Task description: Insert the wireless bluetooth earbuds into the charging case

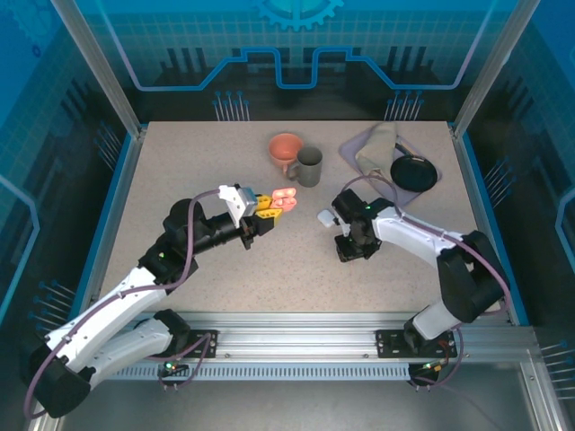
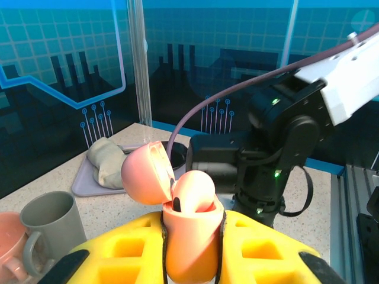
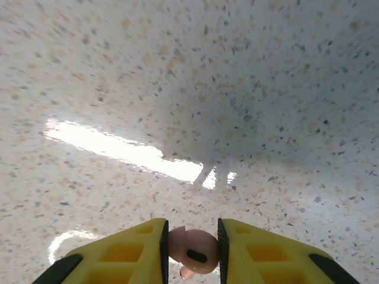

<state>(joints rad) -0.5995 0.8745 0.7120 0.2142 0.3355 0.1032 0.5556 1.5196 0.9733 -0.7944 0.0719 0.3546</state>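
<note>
My left gripper is shut on the body of a salmon-pink charging case, held above the table. The case's lid is swung open to the left. One pink earbud sits in the case mouth, bulging out of it. My right gripper is shut on a second pink earbud, just over the speckled table top. In the top view the left gripper holds the case mid-table, and the right gripper points down a short way to its right.
At the back stand a salmon cup and a grey mug. A lilac tray with a folded cloth and a black dish lie at the back right. Blue walls surround the table.
</note>
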